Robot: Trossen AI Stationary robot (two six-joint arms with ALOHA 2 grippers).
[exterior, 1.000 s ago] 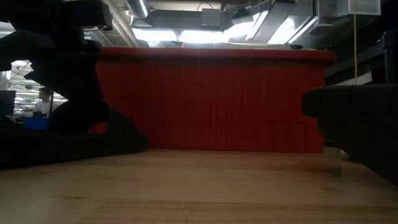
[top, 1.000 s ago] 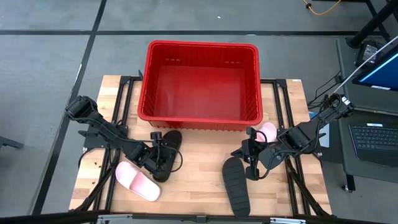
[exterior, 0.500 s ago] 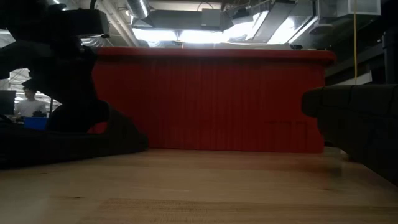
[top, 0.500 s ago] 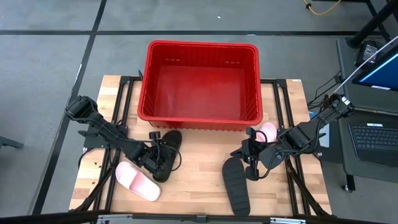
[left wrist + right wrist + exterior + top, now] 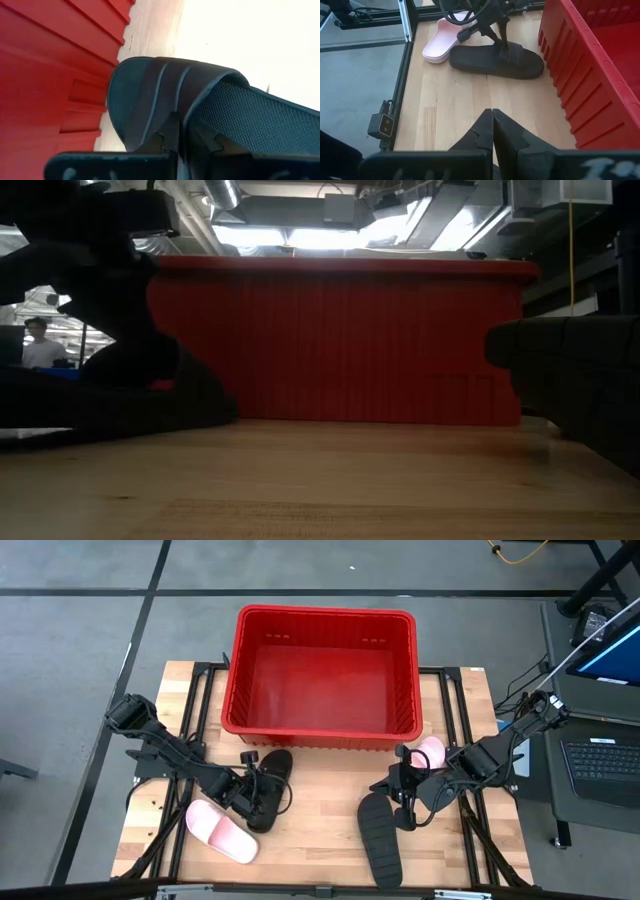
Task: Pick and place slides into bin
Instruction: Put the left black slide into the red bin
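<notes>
From my end the bin (image 5: 325, 670) sits at the worktop's (image 5: 320, 820) far edge, holding nothing, so no slide is placed and all four are left. I count two black and two pink. One black slide (image 5: 266, 788) lies left of centre just before the bin, left fingers (image 5: 182, 131) clenched on its strap. The second black slide (image 5: 380, 840) lies toward the near edge, right of centre. One pink slide (image 5: 221, 830) near the near-left corner; the other (image 5: 430, 751) by the right edge. Right gripper (image 5: 404, 788) hovers clenched, holding nothing.
</notes>
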